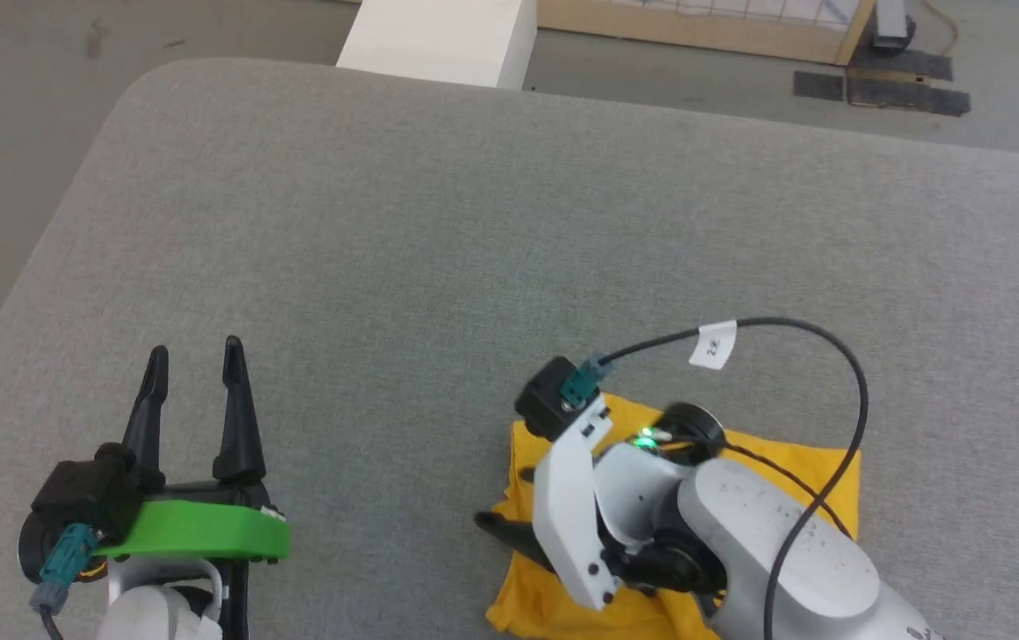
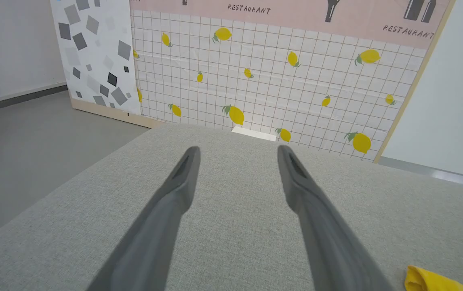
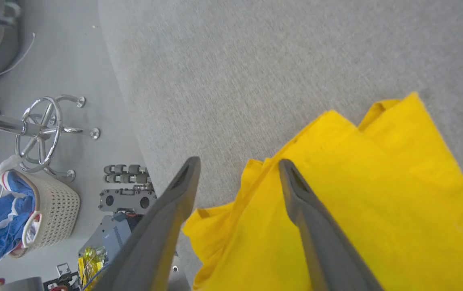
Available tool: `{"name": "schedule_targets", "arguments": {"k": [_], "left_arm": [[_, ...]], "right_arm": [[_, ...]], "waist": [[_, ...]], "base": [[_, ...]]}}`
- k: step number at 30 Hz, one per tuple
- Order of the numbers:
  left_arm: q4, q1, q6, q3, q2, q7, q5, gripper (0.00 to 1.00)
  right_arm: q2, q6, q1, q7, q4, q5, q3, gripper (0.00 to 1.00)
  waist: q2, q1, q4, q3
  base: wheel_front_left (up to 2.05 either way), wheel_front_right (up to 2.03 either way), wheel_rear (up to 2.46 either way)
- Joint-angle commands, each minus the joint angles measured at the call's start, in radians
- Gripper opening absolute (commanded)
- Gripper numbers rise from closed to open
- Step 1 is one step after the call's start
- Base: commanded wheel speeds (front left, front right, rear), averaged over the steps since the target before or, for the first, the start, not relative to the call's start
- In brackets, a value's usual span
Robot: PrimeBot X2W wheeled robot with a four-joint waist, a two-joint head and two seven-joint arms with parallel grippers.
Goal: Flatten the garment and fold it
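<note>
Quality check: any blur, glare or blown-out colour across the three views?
Head view: even light, sharp, no glare on the table. Left wrist view: the left gripper looks soft, the lemon wall beyond crisp. Right wrist view: table weave visible, the garment saturated but its folds still read clearly.

Grey fabric surface [image 1: 474, 222], white block [image 1: 438, 36], lemon-print wall panel [image 2: 276, 81], woven basket [image 3: 53, 218]

Bright even light, soft shadows; wrist views bend at edges; garment [image 3: 356, 210] vividly saturated.
</note>
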State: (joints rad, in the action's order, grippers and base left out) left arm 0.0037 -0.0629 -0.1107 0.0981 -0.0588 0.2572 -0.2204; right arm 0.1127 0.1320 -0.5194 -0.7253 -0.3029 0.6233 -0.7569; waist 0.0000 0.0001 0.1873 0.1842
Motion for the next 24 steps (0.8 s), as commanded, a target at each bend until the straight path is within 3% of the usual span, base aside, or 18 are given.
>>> {"name": "schedule_targets", "arguments": {"k": [1, 7, 15, 24], "left_arm": [[0.004, -0.003, -0.005, 0.002, 0.004, 0.005, 0.007, 1.00], [0.016, 0.012, -0.009, -0.004, -0.008, 0.005, 0.028, 1.00], [0.008, 0.028, -0.002, -0.010, -0.017, 0.005, 0.069, 1.00], [0.013, 0.030, 0.000, -0.028, -0.015, 0.005, 0.079, 1.00]], "right_arm": [[-0.001, -0.001, -0.021, 0.017, 0.019, 0.013, -0.004, 1.00], [0.047, -0.001, -0.019, 0.106, 0.119, 0.005, 0.034, 1.00], [0.108, -0.001, 0.140, 0.221, 0.260, -0.211, 0.280, 1.00], [0.085, -0.001, 0.409, 0.114, 0.365, -0.433, 0.482, 1.00]], "waist": [[0.0000, -0.0001, -0.016, -0.016], [0.0000, -0.0001, -0.066, -0.066], [0.0000, -0.0001, -0.158, -0.108], [0.0000, -0.0001, -0.204, -0.094]], "base": [[0.00, 0.00, 0.00], [0.00, 0.00, 0.00], [0.00, 0.00, 0.00], [0.00, 0.00, 0.00]]}}
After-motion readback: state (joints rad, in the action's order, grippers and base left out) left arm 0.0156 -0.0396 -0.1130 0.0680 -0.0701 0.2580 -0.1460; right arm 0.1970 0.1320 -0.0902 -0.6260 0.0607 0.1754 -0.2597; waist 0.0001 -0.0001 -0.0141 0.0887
